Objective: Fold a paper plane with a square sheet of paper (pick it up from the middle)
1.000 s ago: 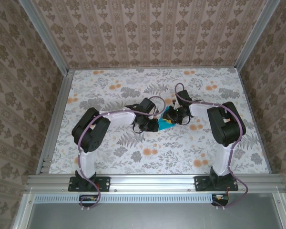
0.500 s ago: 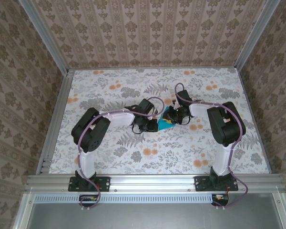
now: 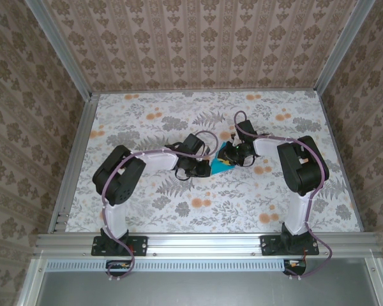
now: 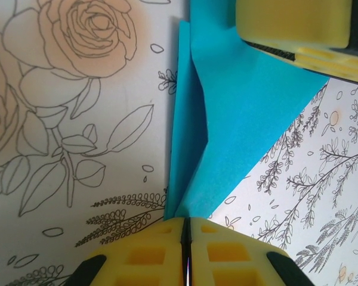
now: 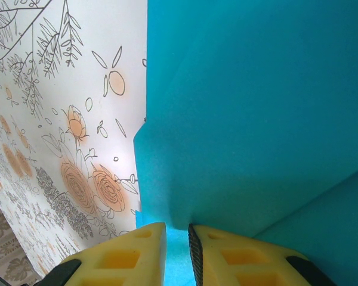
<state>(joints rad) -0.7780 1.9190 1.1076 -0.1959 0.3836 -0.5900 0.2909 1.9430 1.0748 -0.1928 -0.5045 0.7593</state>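
Your left arm has slid a touch leftward, its left gripper (image 4: pixel 186 223) pressed shut on the paper's (image 4: pixel 250 113) corner. Your right gripper (image 5: pixel 177 233) rests part open on the paper. The paper sits mid-table (image 3: pixel 147 115), between them (layers overlap already), but there's no dart yet, so I judge most folds remain.

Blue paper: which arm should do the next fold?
Probably left: the left gripper is shut on the tip of the blue paper, beside the crease; the right gripper sits at its wide part.
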